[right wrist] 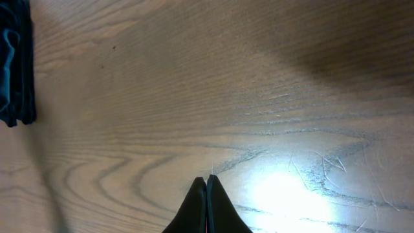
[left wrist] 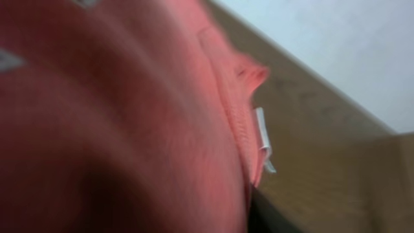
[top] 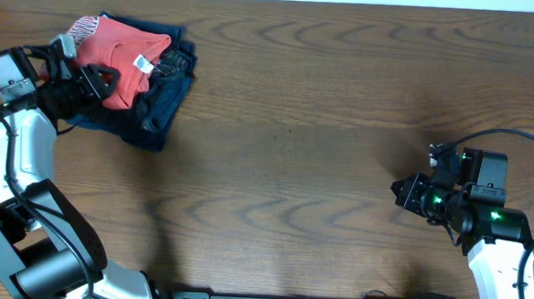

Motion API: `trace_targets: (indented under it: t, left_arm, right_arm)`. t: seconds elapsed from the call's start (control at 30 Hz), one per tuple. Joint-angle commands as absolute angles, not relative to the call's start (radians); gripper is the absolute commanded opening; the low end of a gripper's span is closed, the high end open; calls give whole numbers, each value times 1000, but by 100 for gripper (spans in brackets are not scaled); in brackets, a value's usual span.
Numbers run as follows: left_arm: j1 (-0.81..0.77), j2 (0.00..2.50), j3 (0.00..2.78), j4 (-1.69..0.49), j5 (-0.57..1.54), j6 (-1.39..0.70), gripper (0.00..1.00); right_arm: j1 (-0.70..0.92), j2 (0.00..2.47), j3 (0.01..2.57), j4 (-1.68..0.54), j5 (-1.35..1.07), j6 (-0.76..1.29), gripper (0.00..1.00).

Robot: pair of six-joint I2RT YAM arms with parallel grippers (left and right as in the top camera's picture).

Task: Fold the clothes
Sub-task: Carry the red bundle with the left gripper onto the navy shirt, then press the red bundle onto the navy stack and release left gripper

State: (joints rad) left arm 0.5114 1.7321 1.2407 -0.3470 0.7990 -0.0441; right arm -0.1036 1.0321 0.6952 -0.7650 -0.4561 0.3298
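Note:
The clothes, an orange-red T-shirt (top: pixel 121 55), lie bunched on a dark navy shirt (top: pixel 160 103) at the table's far left corner, with the white neck label (top: pixel 143 63) showing. My left gripper (top: pixel 99 79) is pressed into the shirt's near-left edge. In the left wrist view the orange cloth (left wrist: pixel 129 116) and its label (left wrist: pixel 262 136) fill much of the frame and hide the fingers, so their state is unclear. My right gripper (right wrist: pixel 206 180) is shut and empty, low over bare wood at the right (top: pixel 402 191), far from the clothes.
The T-shirt's white print shows at the pile's left end. The navy shirt's edge (right wrist: pixel 14 58) shows at the left border of the right wrist view. The wooden table (top: pixel 325 98) ends at a pale wall (left wrist: pixel 349 39) just behind the pile.

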Motion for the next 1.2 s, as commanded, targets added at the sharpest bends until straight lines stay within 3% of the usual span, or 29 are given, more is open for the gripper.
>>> trace_targets:
  t: [0.0, 0.13, 0.6, 0.63, 0.67, 0.7, 0.77, 1.17]
  left_arm:
    - [522, 1731, 1263, -395, 700, 5, 83]
    - [546, 1679, 1263, -440, 686, -32, 98]
    - [590, 1330, 1263, -504, 697, -82, 98]
    - [577, 1323, 1263, -483, 706, -48, 92]
    - [562, 1323, 1263, -468, 707, -18, 59]
    - [543, 1328, 1263, -452, 706, 15, 36]
    - [513, 1355, 1263, -418, 694, 56, 8]
    - [460, 1799, 1263, -130, 469, 171, 6]
  right_arm:
    - [-104, 1029, 713, -764, -464, 336, 1]
    - [-104, 1029, 713, -764, -464, 335, 1]
    - [-104, 1029, 713, -741, -459, 324, 1]
    - [-104, 1029, 713, -739, -459, 324, 1]
    - [-104, 1029, 713, -736, -459, 325, 1]
    - [-104, 1029, 713, -733, -457, 325, 1]
    - [-104, 1029, 713, -733, -456, 325, 1]
    - [-104, 1029, 713, -757, -461, 376, 1]
